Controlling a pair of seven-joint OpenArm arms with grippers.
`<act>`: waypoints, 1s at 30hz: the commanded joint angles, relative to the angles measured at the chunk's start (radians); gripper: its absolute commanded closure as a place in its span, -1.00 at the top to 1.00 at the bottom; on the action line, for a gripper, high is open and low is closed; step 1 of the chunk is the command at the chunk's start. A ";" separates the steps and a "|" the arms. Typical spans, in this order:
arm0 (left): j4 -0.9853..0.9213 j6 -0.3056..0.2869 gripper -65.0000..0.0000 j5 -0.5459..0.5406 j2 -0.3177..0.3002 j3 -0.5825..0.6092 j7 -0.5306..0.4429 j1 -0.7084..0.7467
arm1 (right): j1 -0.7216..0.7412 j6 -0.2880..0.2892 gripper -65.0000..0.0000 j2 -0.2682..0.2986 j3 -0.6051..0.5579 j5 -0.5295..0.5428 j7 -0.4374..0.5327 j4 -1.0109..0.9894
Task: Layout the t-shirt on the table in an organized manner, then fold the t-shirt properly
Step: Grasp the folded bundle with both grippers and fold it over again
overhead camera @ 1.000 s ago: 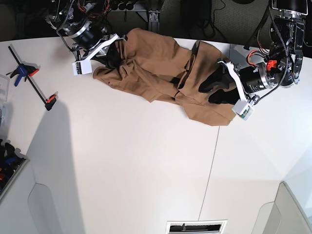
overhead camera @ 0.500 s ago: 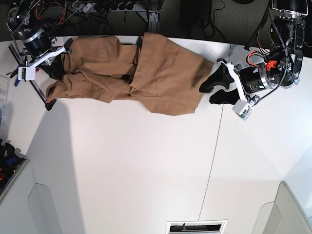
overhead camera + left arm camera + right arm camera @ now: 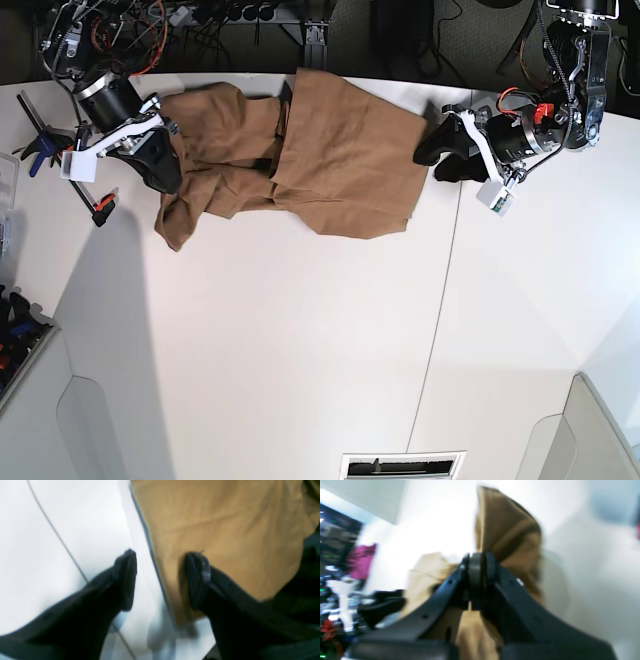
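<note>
The tan-brown t-shirt (image 3: pixel 330 150) lies bunched along the back of the white table (image 3: pixel 300 340), its left part crumpled. My right gripper (image 3: pixel 163 170), at the left of the base view, is shut on the shirt's left end. In the right wrist view the gripper (image 3: pixel 476 580) pinches a fold of the shirt (image 3: pixel 507 530), which is lifted off the table. My left gripper (image 3: pixel 433 160) is open at the shirt's right edge. In the left wrist view the gripper (image 3: pixel 161 580) has one finger over the shirt (image 3: pixel 225 530) and one over the bare table (image 3: pixel 37 555); it holds nothing.
A long black bar clamp (image 3: pixel 62 160) with blue and orange parts lies at the table's left edge near my right arm. A bin (image 3: pixel 15 345) stands at the far left. A dark seam (image 3: pixel 440 300) crosses the table. Cables hang behind the back edge.
My left gripper stayed open and came down a little. My right gripper dragged the shirt's end far left, then came back right and forward, bunching the cloth.
</note>
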 commanded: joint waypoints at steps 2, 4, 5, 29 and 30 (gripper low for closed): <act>-0.002 0.001 0.06 0.009 -0.011 -0.002 -0.009 -0.005 | 0.013 0.018 -1.00 -0.031 -0.058 0.023 0.013 0.028; -0.003 0.001 0.06 0.010 -0.005 0.000 -0.009 -0.005 | 0.015 0.019 -1.00 -0.060 -0.134 0.021 0.013 0.036; -0.003 0.001 0.06 0.010 0.000 0.000 -0.009 -0.005 | 0.016 0.019 -1.00 -0.072 -0.175 0.015 0.013 0.040; 0.009 0.001 0.06 -0.092 0.011 -0.004 -0.005 -0.011 | 0.214 -0.019 0.17 -0.073 -0.824 -0.528 0.230 -0.240; 0.019 0.001 0.06 -0.093 0.008 -0.013 -0.005 -0.011 | 0.225 -0.018 0.17 -0.073 -0.824 -0.515 0.229 -0.244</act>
